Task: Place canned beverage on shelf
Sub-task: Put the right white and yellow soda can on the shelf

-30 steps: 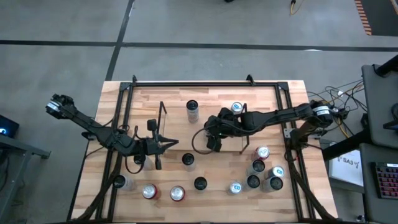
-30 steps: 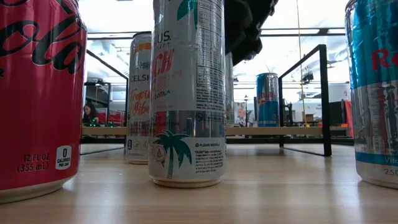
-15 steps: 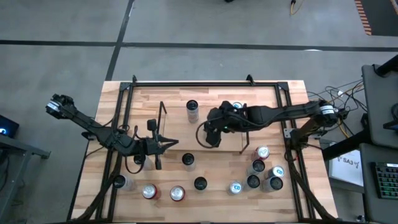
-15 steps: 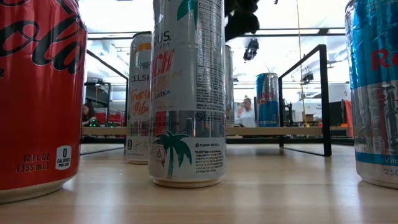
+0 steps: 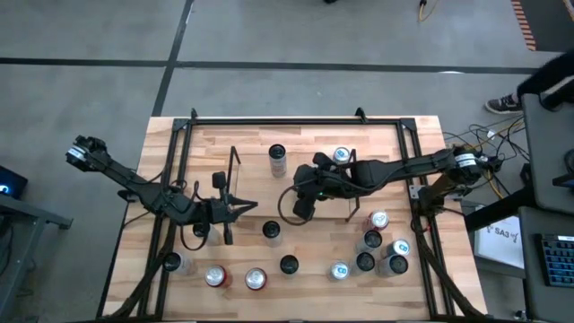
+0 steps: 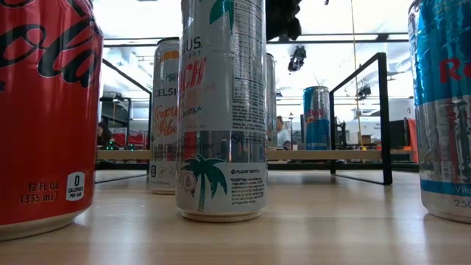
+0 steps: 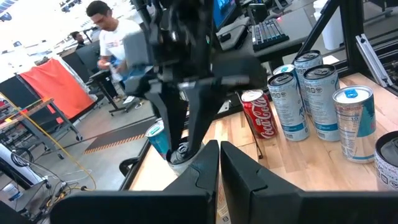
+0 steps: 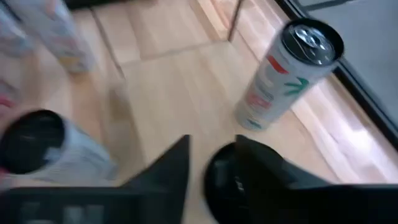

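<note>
The shelf (image 5: 235, 170) has thin black wire end frames and a light wood base (image 6: 331, 155). Three cans stand on it, two dark-topped (image 5: 276, 154) and one blue (image 5: 341, 155) (image 6: 316, 118). My right gripper (image 5: 300, 208) (image 8: 212, 146) hangs over the shelf's middle, pointing down at a slant. Its fingers are a little apart and nothing is between them. In the left wrist view a dark-topped can (image 7: 182, 154) stands just below the right gripper (image 7: 183, 140). My left gripper (image 5: 224, 211) (image 7: 219, 155) waits, shut, at the shelf's left end.
Loose cans stand on the table's near half: a cluster at the near right (image 5: 377, 247), red cans (image 5: 256, 280) and others along the near edge, and one (image 5: 271, 231) by the shelf. A black tubular frame (image 5: 296, 119) rings the table. A person (image 7: 115, 43) stands in the room beyond the table.
My right gripper has risen. In the low view it has gone from beside the cans' tops almost out of the top of the picture.
</note>
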`<state>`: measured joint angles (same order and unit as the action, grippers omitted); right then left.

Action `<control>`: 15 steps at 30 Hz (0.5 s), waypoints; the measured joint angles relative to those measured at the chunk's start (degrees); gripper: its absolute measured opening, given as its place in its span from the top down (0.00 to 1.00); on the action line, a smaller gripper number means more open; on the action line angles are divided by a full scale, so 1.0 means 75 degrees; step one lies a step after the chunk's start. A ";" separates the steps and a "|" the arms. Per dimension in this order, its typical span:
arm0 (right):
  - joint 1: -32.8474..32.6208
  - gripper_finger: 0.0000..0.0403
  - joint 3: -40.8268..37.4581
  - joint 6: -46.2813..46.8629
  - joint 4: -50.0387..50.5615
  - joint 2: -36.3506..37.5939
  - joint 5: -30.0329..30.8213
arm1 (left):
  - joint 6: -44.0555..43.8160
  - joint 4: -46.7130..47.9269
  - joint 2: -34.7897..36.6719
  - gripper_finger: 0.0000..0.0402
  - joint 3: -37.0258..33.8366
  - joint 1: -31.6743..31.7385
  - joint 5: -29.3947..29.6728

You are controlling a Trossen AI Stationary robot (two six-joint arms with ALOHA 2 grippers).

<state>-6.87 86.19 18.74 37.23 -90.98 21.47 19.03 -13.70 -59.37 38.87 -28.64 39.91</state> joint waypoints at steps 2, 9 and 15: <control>0.0000 0.90 -0.0008 -0.0152 0.0079 -0.0104 0.0087 | 0.0000 -0.0002 0.0000 1.00 0.0000 -0.0002 0.0002; 0.0000 0.96 0.0000 -0.0244 0.0171 -0.0216 0.0146 | 0.0000 0.0011 0.0000 1.00 0.0000 -0.0002 0.0002; 0.0000 0.96 0.0003 -0.0350 0.0498 -0.0125 0.0141 | 0.0029 0.0013 0.0000 1.00 0.0000 -0.0002 0.0002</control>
<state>-6.87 86.21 16.12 40.97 -91.91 22.53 19.25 -13.60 -59.37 38.87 -28.66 39.92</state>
